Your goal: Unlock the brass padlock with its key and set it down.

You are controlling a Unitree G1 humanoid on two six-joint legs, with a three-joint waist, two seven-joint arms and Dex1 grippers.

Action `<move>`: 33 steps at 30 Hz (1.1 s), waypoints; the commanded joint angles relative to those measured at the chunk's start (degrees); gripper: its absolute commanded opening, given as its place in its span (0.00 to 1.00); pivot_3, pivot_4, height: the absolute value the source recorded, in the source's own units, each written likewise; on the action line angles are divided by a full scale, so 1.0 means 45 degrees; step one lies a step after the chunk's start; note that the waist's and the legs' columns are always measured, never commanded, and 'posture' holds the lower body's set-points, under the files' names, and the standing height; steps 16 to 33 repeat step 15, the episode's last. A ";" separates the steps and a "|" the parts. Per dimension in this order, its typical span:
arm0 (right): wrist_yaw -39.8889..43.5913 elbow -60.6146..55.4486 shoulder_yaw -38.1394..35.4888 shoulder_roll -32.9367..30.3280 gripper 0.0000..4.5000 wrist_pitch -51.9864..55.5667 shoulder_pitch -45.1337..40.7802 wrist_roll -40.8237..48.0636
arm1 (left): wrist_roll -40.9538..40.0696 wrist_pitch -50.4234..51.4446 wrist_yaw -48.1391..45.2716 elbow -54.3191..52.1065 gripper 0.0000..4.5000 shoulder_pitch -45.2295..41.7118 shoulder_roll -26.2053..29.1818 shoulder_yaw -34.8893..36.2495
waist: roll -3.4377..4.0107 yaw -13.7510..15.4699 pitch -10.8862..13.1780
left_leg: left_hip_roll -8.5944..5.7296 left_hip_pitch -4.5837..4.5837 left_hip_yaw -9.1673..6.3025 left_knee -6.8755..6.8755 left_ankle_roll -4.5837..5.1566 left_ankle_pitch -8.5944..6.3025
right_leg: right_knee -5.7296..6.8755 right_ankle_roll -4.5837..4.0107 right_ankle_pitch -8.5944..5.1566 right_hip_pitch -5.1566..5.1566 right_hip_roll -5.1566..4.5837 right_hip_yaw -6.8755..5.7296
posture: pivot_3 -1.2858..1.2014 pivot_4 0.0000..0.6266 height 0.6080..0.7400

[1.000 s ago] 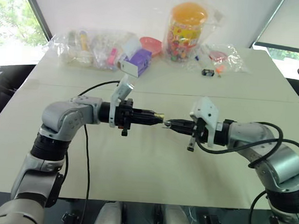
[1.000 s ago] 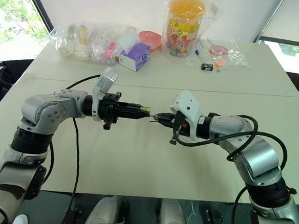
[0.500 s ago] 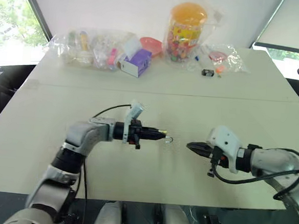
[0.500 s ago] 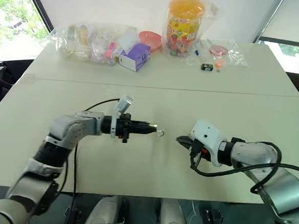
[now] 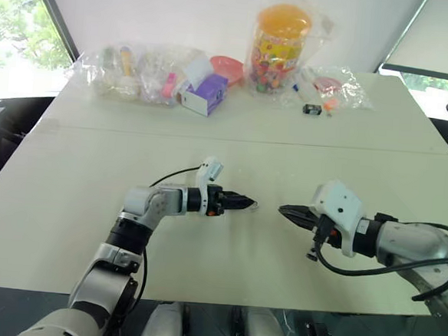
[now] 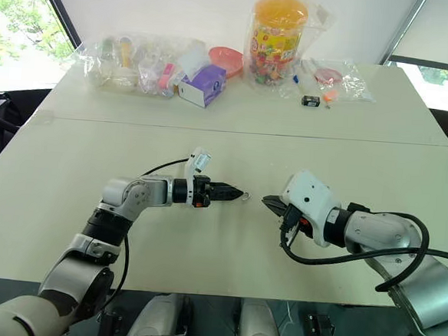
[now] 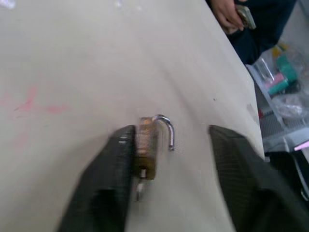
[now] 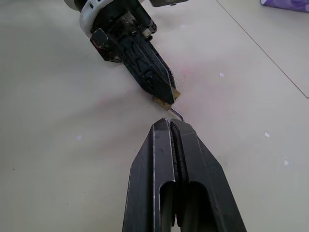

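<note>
Since the brass padlock [image 7: 147,153] lies on the bench [image 5: 223,283] with its shackle swung open, your left hand [image 7: 169,159] stands spread around it, gripping nothing; your right hand [image 8: 170,126] waits opposite, pinched closed.

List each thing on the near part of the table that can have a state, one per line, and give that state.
brass padlock: unlocked, shackle swung open, lying on the table against one finger
left gripper: fingers spread, one finger apart from the padlock
right gripper: shut, nothing visible between its fingers, tips just short of the shackle
</note>
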 commanded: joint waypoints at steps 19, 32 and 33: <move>0.1248 0.0327 -0.0869 -0.0986 0.00 -0.0759 0.0367 -0.0034 | 0.1653 -0.3808 -0.4066 -0.3673 1.00 0.0815 0.4705 -0.0599 | -0.0001 0.0286 0.0003 | -0.0008 -0.0025 0.0006 -0.0007 0.0006 -0.0003 | -0.0041 -0.0006 -0.0001 -0.0002 -0.0009 -0.0002 | 0.52 0.24 1.00; 0.1248 0.0327 -0.0869 -0.0986 0.00 -0.0759 0.0367 -0.0034 | 0.1653 -0.3808 -0.4066 -0.3673 1.00 0.0815 0.4705 -0.0599 | -0.0001 0.0286 0.0003 | -0.0008 -0.0025 0.0006 -0.0007 0.0006 -0.0003 | -0.0041 -0.0006 -0.0001 -0.0002 -0.0009 -0.0002 | 0.52 0.24 1.00; 0.1248 0.0327 -0.0869 -0.0986 0.00 -0.0759 0.0367 -0.0034 | 0.1653 -0.3808 -0.4066 -0.3673 1.00 0.0815 0.4705 -0.0599 | -0.0001 0.0286 0.0003 | -0.0008 -0.0025 0.0006 -0.0007 0.0006 -0.0003 | -0.0041 -0.0006 -0.0001 -0.0002 -0.0009 -0.0002 | 0.52 0.24 1.00</move>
